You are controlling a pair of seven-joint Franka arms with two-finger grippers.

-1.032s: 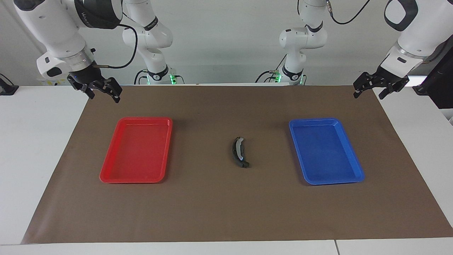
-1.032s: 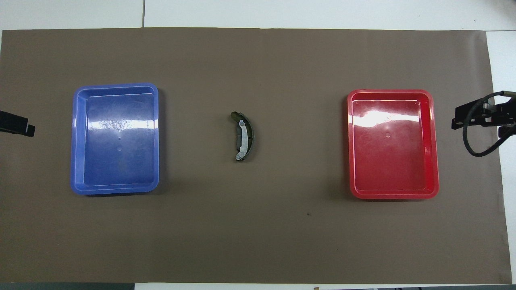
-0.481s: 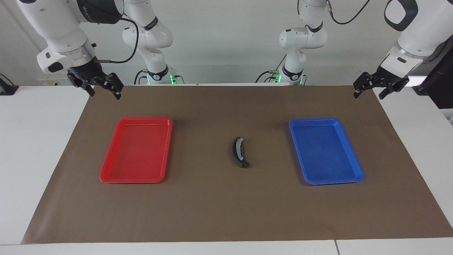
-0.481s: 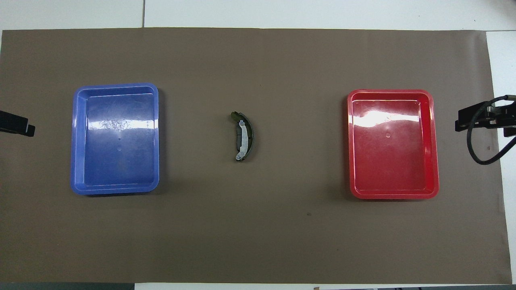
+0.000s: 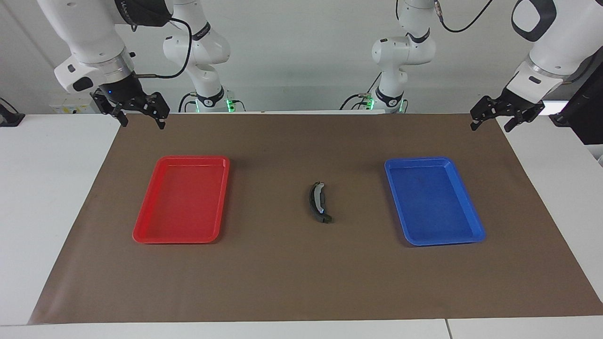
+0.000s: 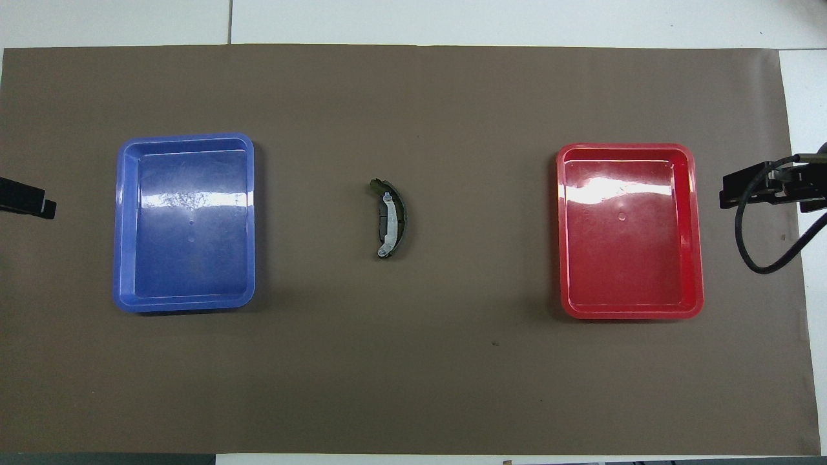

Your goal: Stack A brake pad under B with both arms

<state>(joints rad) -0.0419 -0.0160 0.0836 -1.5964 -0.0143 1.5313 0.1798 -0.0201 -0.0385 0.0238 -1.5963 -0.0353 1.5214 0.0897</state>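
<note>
Facing view alone shows both the left gripper and right gripper with fingers spread, grasping nothing.

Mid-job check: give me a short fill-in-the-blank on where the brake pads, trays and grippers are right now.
1. The brake pad stack lies on the brown mat between the red tray and the ____ tray.
2. Neither tray holds a ____.
3. The right gripper hangs nearest the ____ tray.
4. The left gripper holds ____.

Missing words: blue; brake pad; red; nothing
</note>
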